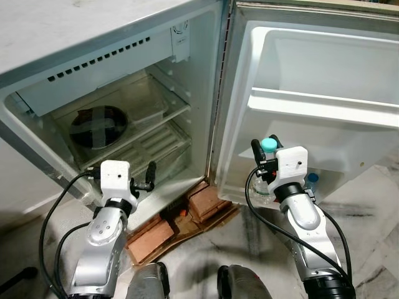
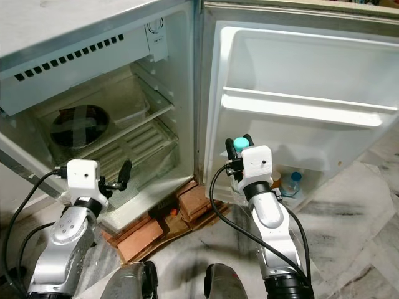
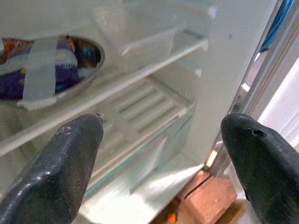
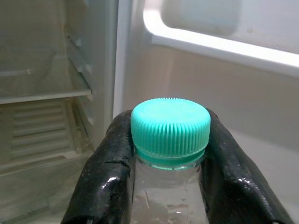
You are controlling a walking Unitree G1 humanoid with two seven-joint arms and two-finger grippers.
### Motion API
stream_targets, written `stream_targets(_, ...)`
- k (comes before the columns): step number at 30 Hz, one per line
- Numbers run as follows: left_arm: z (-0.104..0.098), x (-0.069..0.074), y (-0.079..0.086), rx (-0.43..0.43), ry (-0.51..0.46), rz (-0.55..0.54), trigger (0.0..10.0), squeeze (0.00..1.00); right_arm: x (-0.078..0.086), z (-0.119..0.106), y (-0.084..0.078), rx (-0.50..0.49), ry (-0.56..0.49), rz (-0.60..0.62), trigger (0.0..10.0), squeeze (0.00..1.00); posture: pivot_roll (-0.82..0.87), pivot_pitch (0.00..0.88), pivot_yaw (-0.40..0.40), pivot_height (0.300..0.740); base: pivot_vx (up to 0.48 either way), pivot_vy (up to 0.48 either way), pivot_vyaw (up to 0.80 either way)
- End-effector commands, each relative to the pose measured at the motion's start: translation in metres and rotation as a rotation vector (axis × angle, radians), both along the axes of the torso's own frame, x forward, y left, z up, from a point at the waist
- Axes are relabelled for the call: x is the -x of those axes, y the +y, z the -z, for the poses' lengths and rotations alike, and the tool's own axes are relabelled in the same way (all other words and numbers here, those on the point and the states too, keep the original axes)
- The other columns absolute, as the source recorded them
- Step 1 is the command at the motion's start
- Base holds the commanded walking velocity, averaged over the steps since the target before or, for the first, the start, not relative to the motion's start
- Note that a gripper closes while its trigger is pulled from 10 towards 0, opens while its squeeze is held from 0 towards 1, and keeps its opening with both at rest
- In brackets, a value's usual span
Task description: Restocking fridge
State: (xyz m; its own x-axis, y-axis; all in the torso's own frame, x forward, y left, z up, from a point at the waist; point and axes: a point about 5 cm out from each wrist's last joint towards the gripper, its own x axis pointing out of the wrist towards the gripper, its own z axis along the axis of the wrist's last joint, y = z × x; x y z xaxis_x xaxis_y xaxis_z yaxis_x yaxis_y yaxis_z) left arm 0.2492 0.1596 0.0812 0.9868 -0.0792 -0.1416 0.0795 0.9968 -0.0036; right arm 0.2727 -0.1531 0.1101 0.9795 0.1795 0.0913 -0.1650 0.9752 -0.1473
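A clear water bottle with a teal cap (image 4: 170, 128) stands upright between the fingers of my right gripper (image 4: 169, 156), which is shut on its neck. The teal cap (image 1: 268, 144) is held in front of the open fridge door (image 1: 324, 68), below the door's middle shelf (image 1: 324, 109). My left gripper (image 1: 147, 179) is open with nothing in it, at the front of the fridge's lower compartment (image 1: 149, 146). Its two fingertips (image 3: 77, 140) stand wide apart, facing the ribbed bottom shelf (image 3: 145, 109).
A round taped dish (image 1: 98, 126) sits on the fridge's glass shelf. Small bottles (image 2: 293, 180) stand in the door's lowest rack. Bricks (image 1: 202, 200) and cardboard prop the fridge on the marble floor. My feet (image 1: 240, 283) are just before them.
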Motion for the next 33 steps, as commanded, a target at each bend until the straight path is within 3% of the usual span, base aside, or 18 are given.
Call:
stream_targets(1, -0.002, 0.002, 0.002, -0.011, 0.001, 0.002, 10.0, 0.00, -0.002, -0.003, 0.002, -0.008, -0.018, -0.003, 10.0, 0.00, 0.01, 0.177, -0.001, 0.724, 0.000, 0.000, 0.00)
stream_targets(6, -0.003, 0.001, 0.001, -0.040, 0.013, 0.002, 10.0, 0.00, -0.006, -0.005, 0.002, -0.008, -0.026, 0.001, 10.0, 0.00, 0.01, 0.188, 0.002, 0.697, 0.000, 0.000, 0.00)
stream_targets(12, 0.004, 0.008, 0.012, -0.042, 0.036, -0.032, 10.0, 0.00, -0.007, -0.006, -0.002, -0.005, -0.036, 0.019, 10.0, 0.00, 0.01, 0.178, 0.005, 0.697, 0.000, 0.000, 0.00)
stream_targets(20, 0.003, 0.003, 0.007, -0.050, 0.035, -0.012, 10.0, 0.00, -0.009, -0.005, 0.001, -0.006, -0.037, 0.018, 10.0, 0.00, 0.00, 0.174, 0.004, 0.692, 0.000, 0.000, 0.00)
stream_targets(30, 0.002, -0.001, 0.011, -0.056, 0.029, -0.007, 10.0, 0.00, -0.009, -0.007, 0.001, -0.017, -0.051, 0.013, 10.0, 0.00, 0.00, 0.176, 0.004, 0.624, 0.000, 0.000, 0.00)
stream_targets(33, -0.001, -0.005, 0.011, -0.058, 0.014, 0.000, 10.0, 0.00, -0.010, -0.008, 0.002, -0.013, -0.050, 0.015, 10.0, 0.00, 0.00, 0.175, 0.006, 0.624, 0.000, 0.000, 0.00)
